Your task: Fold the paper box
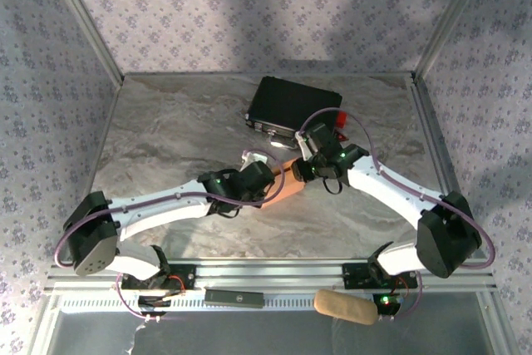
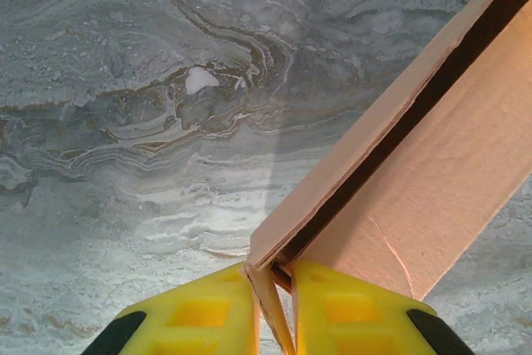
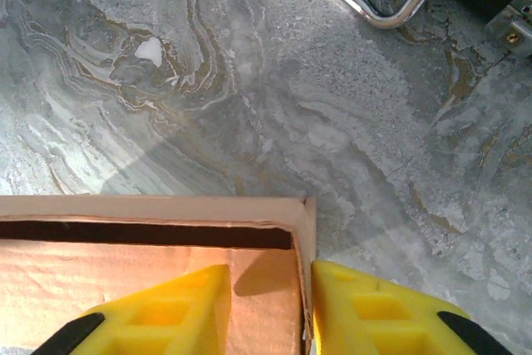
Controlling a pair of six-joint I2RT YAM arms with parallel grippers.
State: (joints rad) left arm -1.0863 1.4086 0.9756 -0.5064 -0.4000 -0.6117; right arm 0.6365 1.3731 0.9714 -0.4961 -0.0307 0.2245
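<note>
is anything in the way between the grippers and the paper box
Nothing visible does. The left gripper pinches a flap edge of the paper box, and the right gripper straddles one of its walls with the jaws apart.

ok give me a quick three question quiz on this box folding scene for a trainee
1. True or false: the black hard case with metal latches sits farther from the arms on the grey marbled table than the salmon-orange cardboard paper box.
2. What do the left arm's yellow jaws pinch? A) an edge of the paper box B) the case's handle C) nothing
3. Which arm's jaws straddle a box wall with a gap on one side?
Key: 1 true; 2 A; 3 the right arm's jaws.
</note>
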